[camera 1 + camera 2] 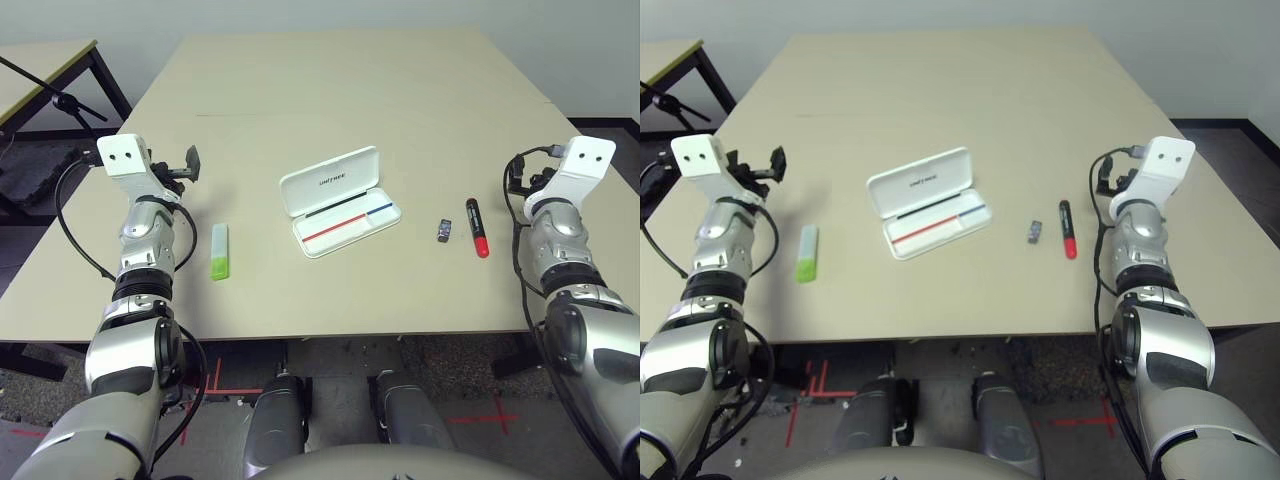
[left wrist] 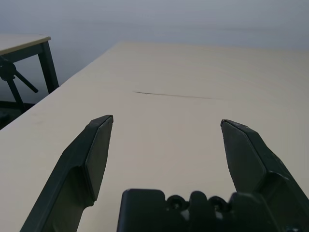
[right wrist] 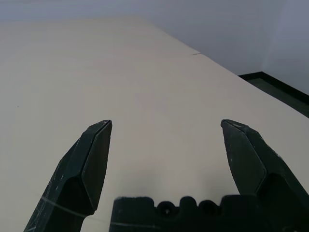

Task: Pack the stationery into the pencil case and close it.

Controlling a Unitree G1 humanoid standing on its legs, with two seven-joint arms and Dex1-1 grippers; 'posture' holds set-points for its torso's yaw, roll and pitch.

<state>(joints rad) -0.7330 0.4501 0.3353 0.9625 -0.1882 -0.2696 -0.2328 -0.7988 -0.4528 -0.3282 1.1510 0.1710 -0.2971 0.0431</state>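
Both end effectors, left and right, spread, empty; pencil case open, red marker outside.

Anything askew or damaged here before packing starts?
Nothing stands out: the pencil case lies open, set slightly askew; the marker and green-ended stick lie on the table, with no visible damage.
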